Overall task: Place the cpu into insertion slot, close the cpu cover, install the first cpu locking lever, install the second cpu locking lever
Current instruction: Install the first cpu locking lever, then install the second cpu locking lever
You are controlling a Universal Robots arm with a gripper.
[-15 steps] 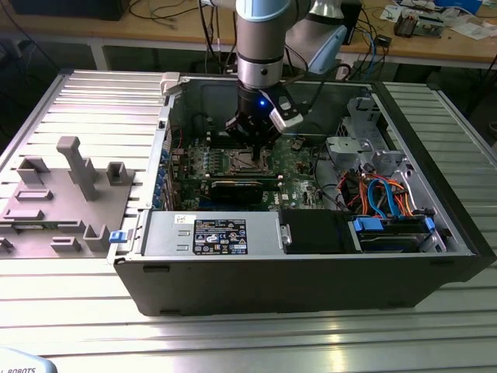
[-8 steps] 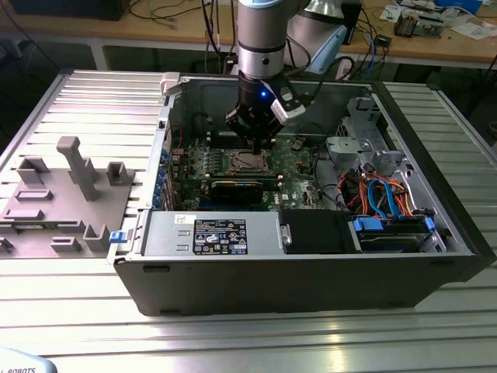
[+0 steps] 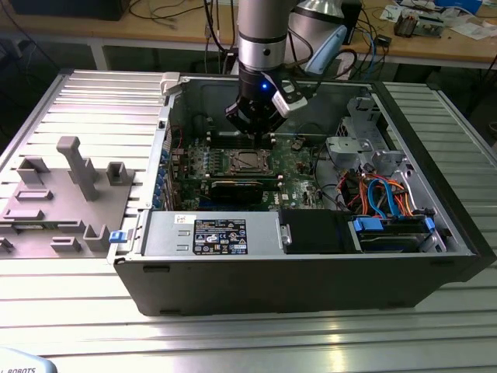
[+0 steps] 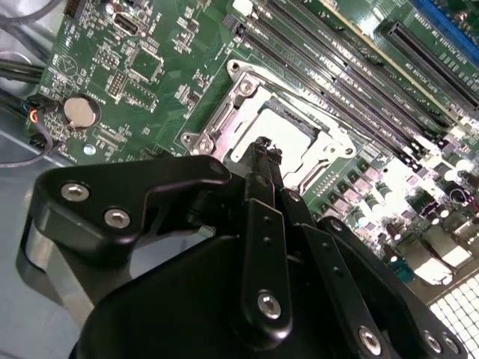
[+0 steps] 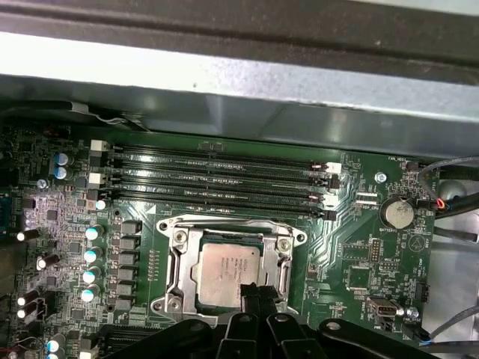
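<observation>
One cpu (image 5: 228,273), one cpu cover (image 5: 179,277), four memory slots (image 5: 217,179) seemingly

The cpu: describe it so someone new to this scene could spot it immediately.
Inside the open computer case, find the green circuit board. Just below its four long black memory slots sits a silvery frame, and the cpu lies inside it. It is the only flat, dull-silver square there.

Dull metal cpu (image 5: 228,273), glossy, seemingly plastic end effector (image 4: 263,146)
</observation>
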